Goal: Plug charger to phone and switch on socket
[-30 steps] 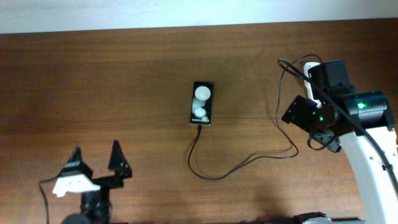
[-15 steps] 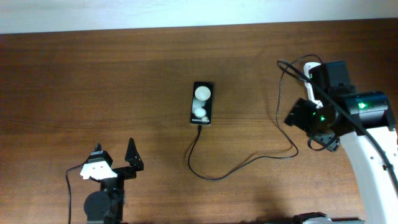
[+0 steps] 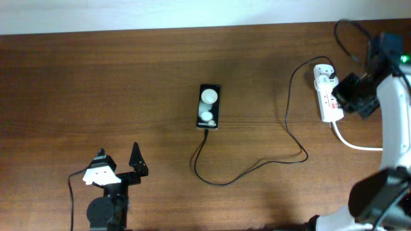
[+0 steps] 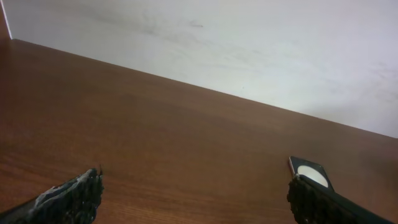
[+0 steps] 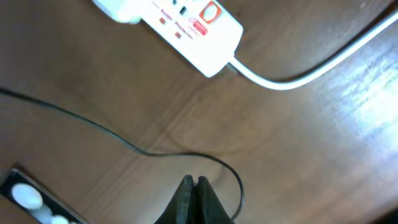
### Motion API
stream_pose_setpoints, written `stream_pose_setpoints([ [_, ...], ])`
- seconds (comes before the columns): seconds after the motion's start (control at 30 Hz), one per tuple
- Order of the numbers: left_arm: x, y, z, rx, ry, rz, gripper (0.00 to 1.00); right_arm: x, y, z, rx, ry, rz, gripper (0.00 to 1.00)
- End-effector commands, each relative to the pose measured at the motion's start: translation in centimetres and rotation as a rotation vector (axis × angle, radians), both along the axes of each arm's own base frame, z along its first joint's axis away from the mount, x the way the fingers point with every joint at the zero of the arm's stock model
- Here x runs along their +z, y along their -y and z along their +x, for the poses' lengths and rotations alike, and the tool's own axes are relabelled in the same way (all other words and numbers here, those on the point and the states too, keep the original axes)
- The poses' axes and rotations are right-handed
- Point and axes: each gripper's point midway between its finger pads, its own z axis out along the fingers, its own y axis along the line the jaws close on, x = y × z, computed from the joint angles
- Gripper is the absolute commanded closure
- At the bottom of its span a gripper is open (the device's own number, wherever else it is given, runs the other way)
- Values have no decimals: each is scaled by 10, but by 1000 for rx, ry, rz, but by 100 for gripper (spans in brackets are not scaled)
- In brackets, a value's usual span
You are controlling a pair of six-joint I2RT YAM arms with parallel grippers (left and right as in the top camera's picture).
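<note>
The phone (image 3: 209,106) lies mid-table, a black slab with two white patches; it also shows in the left wrist view as the phone (image 4: 309,172) and in the right wrist view as the phone (image 5: 30,198). The charger cable (image 3: 221,184) loops from the phone's near short edge to a white adapter (image 3: 323,69) on the socket (image 3: 328,96). My right gripper (image 3: 350,96) hovers beside the socket's right side, shut on nothing. Its shut tips (image 5: 194,182) hang above the charger cable (image 5: 124,140), with the socket (image 5: 180,22) beyond. My left gripper (image 3: 118,155) is open at front left, well away from the phone.
The socket's thick white cord (image 3: 352,142) runs toward the right arm's base and shows as the cord (image 5: 311,62) in the right wrist view. A white wall (image 4: 249,50) lies beyond the table's far edge. Bare wood (image 3: 96,83) spans the table's left half.
My right gripper has gone from open to shut, and its arm has swung right and back, uncovering the socket. The left arm shifted right early on, then held still.
</note>
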Motion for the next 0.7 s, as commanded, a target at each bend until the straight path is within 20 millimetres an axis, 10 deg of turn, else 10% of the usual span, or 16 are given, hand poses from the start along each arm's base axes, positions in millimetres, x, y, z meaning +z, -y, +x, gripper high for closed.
stream_pose_setpoints([
  [0.0,1,1,0,-8,7,5,1,-10,18,37,11,7,12,96],
  [0.2,1,1,0,-8,7,5,1,-77,40,75,-12,-39,28,96],
  [0.67,1,1,0,-7,7,5,1,-119,73,105,-109,34,42,96],
])
